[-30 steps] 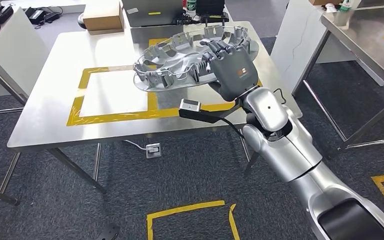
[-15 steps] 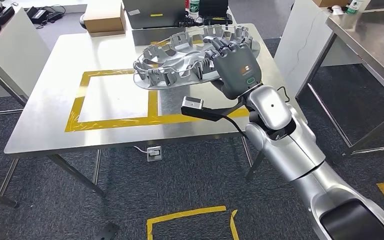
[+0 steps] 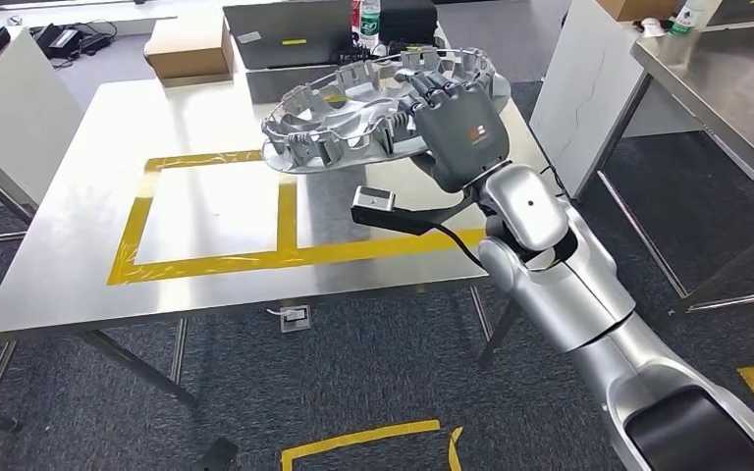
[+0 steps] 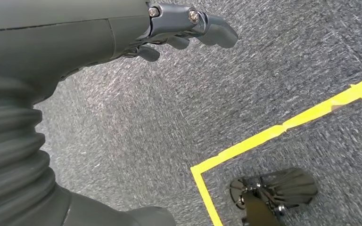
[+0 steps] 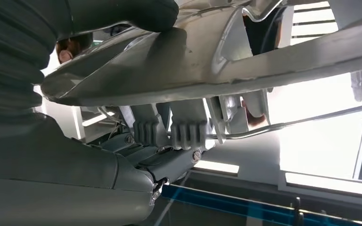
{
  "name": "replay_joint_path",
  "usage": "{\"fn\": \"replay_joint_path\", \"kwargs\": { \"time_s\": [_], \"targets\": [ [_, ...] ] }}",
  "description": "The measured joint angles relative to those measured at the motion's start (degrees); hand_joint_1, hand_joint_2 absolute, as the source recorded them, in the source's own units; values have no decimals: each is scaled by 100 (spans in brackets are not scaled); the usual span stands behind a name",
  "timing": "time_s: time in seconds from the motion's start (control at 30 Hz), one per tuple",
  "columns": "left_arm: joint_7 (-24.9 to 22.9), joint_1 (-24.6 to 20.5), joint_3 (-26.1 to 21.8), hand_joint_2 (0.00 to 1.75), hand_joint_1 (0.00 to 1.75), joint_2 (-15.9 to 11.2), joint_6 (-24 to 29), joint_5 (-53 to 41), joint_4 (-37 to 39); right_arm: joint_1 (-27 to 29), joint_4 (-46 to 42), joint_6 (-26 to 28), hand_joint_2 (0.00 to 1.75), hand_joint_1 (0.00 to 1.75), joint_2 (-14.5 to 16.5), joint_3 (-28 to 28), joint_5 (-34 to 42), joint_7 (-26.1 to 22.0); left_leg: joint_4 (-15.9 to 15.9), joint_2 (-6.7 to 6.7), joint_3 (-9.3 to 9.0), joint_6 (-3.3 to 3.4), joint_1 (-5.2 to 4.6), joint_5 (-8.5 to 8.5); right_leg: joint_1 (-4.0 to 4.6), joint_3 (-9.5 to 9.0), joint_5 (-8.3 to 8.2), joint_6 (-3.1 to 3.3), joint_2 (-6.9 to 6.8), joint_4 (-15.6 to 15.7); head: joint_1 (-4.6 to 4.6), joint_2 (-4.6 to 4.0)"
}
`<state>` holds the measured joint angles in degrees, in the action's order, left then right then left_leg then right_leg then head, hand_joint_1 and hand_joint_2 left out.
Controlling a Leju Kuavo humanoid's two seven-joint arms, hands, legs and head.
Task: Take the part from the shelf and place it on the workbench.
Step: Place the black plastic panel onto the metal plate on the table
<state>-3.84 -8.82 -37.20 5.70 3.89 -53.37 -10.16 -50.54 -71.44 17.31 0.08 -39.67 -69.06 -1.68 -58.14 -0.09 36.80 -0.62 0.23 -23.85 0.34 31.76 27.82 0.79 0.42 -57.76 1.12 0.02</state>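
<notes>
Part [image 3: 353, 113]: a large silvery round cover with a ring of clips, like a wheel trim. It is off the shelf and in the right hand [image 3: 459, 132], carried above the far right part of the desk [image 3: 79, 265], tilted with the far rim higher. It appears clear of the desk top, though contact at the low near rim cannot be ruled out from the head view. It hangs over the far right corner of the yellow tape rectangle [image 3: 206, 263] marked on the desk.

Progress, as judged: pickup done, carry to the desk nearly done. Left to do: lower the part flat onto the desk, probably inside the tape rectangle, then let go and pull the arm back.

Right arm: reaches forward and up from the near right, wrist bent, back of the hand facing the camera. Its fingers [image 3: 439, 90] curl over the part's right rim; in the right wrist view the thumb [image 5: 122, 14] presses one face of the rim [image 5: 207, 70] and the fingers [image 5: 179, 134] hook the other, so the part is clamped.

Left hand [image 4: 122, 37]: hangs at the side over grey carpet [image 4: 264, 84]; fingers [image 4: 212, 28] loosely curled, holding nothing.

Behind the far edge of the desk: a cardboard box [image 3: 185, 47] and a grey case [image 3: 287, 29].
</notes>
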Motion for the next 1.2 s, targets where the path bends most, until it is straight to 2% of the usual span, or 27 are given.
{"fn": "replay_joint_path", "kwargs": {
  "time_s": [0.07,0.13,0.17,0.23,0.27,0.3,0.33,0.4,0.43,0.47,0.5,0.53,0.63,0.7,0.8,1.0,1.2],
  "targets": [
    [-1,5,0,175,0,6,0,0,-1,-7,7,-3,175,175,1,0,2,1,13,-13,-49,75,9,17,3,-9,20,-53,-2,-39,1,0],
    [-1,2,0,175,0,11,2,-1,-2,-6,10,-1,175,175,1,1,4,-1,21,-23,-118,142,32,-9,-3,130,92,-108,-8,-345,-8,0],
    [-1,-3,0,175,0,13,3,-1,-3,-4,10,3,175,175,1,2,5,-1,25,-24,-148,165,40,-33,-15,308,192,-142,-12,-653,-12,0],
    [-1,-8,0,175,0,8,4,-1,-4,5,13,11,175,175,0,2,5,1,19,-26,-191,191,40,-94,-36,789,467,-199,-16,-1386,-19,0],
    [-1,-6,0,175,0,9,4,-2,-3,17,15,12,175,175,-1,2,5,1,13,-30,-218,192,39,-128,-41,990,544,-210,-16,-1627,-20,0],
    [-1,-3,0,175,0,9,4,-3,-3,28,23,10,175,175,-3,2,5,1,5,-37,-255,189,38,-168,-41,1102,504,-206,-16,-1675,-21,0],
    [-1,-1,0,175,0,11,4,-5,-2,37,34,7,175,175,-5,2,5,0,-3,-45,-302,184,36,-211,-36,1107,345,-187,-17,-1520,-22,0],
    [-1,-2,0,175,0,20,1,-11,-2,41,69,-7,175,175,-8,3,7,2,-9,-59,-408,163,29,-298,-8,867,-206,-103,-21,-728,-22,0],
    [-3,-6,0,175,0,26,-9,-15,-1,32,94,-20,175,175,-8,7,10,4,-7,-62,-445,143,22,-332,18,738,-379,-59,-26,-357,-22,0],
    [-5,-11,0,175,0,30,-23,-21,-1,19,126,-37,175,175,-6,10,16,6,4,-62,-463,116,19,-357,42,639,-485,-22,-30,-96,-22,0],
    [-7,-16,0,175,0,34,-49,-26,-1,4,161,-60,175,175,1,14,22,8,13,-61,-477,85,18,-370,60,593,-518,6,-34,34,-23,0],
    [-4,-19,-1,175,0,34,-79,-30,-2,-12,217,-97,175,175,8,19,28,14,15,-58,-485,67,9,-372,64,568,-505,-1,-33,58,-22,0],
    [36,-29,-2,175,0,40,-171,-33,-1,-74,495,-278,175,175,47,26,46,54,35,-44,-523,62,0,-383,55,521,-548,-6,-22,74,-20,0],
    [70,-43,-3,175,0,46,-204,-34,-1,-174,800,-405,175,175,111,27,69,77,87,-35,-558,43,0,-407,59,519,-519,35,-18,68,-19,0],
    [78,-52,-8,175,0,43,-208,-53,-2,-378,1356,-561,175,175,245,35,94,78,139,-26,-591,31,-1,-420,59,517,-500,64,-13,67,-19,0],
    [30,-58,-28,175,0,42,-181,-98,-2,-951,2777,-1079,175,175,694,40,99,120,165,-18,-609,-9,1,-405,64,514,-495,84,-6,61,-20,0],
    [-7,-88,-28,175,0,46,-187,-168,-2,-1382,3920,-1477,175,175,1073,53,119,246,164,-19,-622,-20,0,-400,63,496,-499,89,-11,60,-22,0]
  ]
}}
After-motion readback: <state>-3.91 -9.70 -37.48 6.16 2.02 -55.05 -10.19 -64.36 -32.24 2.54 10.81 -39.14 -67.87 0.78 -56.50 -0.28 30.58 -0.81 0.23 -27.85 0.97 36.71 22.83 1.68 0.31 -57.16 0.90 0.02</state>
